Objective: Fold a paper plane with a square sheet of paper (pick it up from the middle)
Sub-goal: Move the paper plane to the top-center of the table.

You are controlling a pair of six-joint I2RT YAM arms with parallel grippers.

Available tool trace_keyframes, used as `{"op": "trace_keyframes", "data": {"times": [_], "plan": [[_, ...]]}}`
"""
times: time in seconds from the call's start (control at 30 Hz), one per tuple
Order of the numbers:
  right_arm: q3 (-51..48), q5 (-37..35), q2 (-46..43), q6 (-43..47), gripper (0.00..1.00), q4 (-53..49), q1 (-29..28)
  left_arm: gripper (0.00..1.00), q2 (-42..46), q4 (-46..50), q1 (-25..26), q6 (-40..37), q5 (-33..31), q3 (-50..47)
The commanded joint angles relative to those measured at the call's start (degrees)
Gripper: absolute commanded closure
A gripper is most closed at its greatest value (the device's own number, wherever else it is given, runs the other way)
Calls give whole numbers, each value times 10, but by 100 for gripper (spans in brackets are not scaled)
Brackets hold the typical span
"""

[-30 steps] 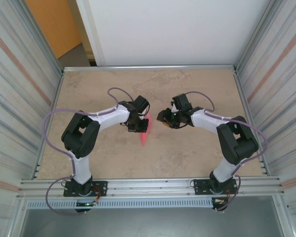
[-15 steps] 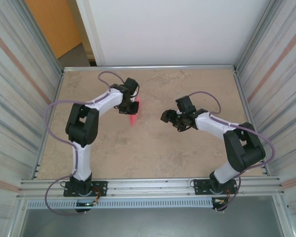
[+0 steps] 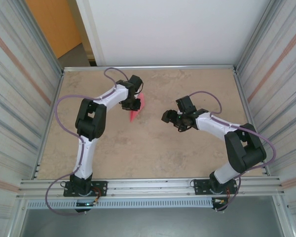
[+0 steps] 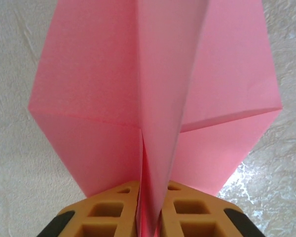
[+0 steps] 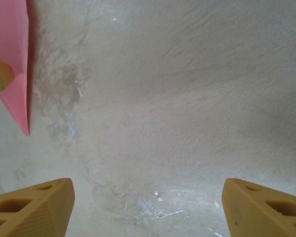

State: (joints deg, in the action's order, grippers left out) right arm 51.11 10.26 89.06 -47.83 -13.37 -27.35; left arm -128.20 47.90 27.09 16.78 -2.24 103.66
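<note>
Paper plane (image 4: 158, 89): pink, already folded into a dart, with a sharp crease down the middle and a wing spreading out on each side.

Where it is: over the far-left part of the table (image 3: 138, 158), just beside the left wrist in the top view, with its pointed end aimed back toward the near edge. Can't tell if the tip touches the table or hangs just above it.

Left gripper (image 4: 150, 190): arm stretched well out toward the far side. Its orange fingers (image 4: 113, 207) are squeezed right together, with only the plane's middle fold between them, so it's pinching the plane by the keel at the wide end.

Right gripper (image 5: 145, 185): sits right of centre, well apart from the plane and pointed over toward it. Its fingers (image 5: 34, 205) are spread wide, one at each bottom corner of its wrist view, with just bare table between them. They aren't holding or touching anything.

From the right wrist: the plane's pointed end shows at the top left edge, with a dark and orange bit of the left gripper tucked against it.

Table look: beige, marbled, a few shiny scuffs.
</note>
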Motion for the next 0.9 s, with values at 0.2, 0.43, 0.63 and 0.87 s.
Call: {"op": "trace_keyframes", "data": {"times": [0.2,0.43,0.63,0.87], "plan": [[-3,-5,-22,8,22,-14,1,76,-27,18,3,21,-10,15],[-1,-5,-20,8,22,-17,2,69,-47,16,3,40,-26,11],[0,-5,-19,8,22,-19,5,66,-59,4,3,52,-58,13],[0,-6,-19,9,22,-22,9,59,-84,-6,-2,56,-79,48]]}}
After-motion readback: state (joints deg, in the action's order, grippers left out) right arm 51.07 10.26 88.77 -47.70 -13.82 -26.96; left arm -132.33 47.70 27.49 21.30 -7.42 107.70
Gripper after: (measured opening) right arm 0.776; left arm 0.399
